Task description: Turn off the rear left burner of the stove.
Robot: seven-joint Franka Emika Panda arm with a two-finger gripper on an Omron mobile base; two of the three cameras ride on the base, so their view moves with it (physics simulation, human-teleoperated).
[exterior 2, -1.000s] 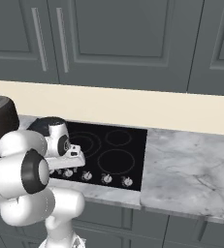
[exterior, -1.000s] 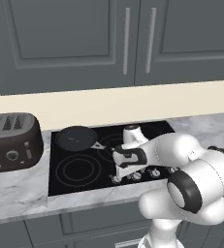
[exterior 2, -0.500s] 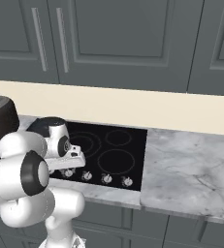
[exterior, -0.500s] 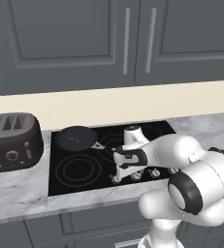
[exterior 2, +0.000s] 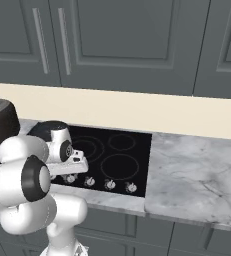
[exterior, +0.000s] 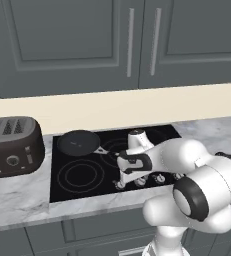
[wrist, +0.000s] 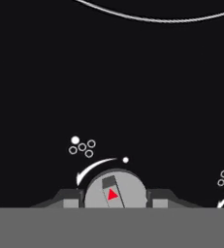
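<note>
- The gripper (wrist: 114, 202) straddled the knob (wrist: 115, 190) at the stove's (exterior: 72, 192) front edge, one finger tip (wrist: 71, 199) close on each side. Whether they actually pinched it could not be told.
- This was the second knob from the left. The dot cluster (wrist: 81, 146) above it had its upper-left dot filled, so it likely served the rear left burner.
- That burner lay at the stove's back left, under the skillet (exterior: 78, 142).
- The knob's red pointer (wrist: 112, 194) sat off the end dot (wrist: 125, 160) of the white arc (wrist: 93, 168), so the burner was probably not yet off.
- To do the step well, the gripper needed to close squarely and stay centred on the knob's axis. It also needed to turn without dragging sideways, and stop once the pointer met the off mark.
</note>
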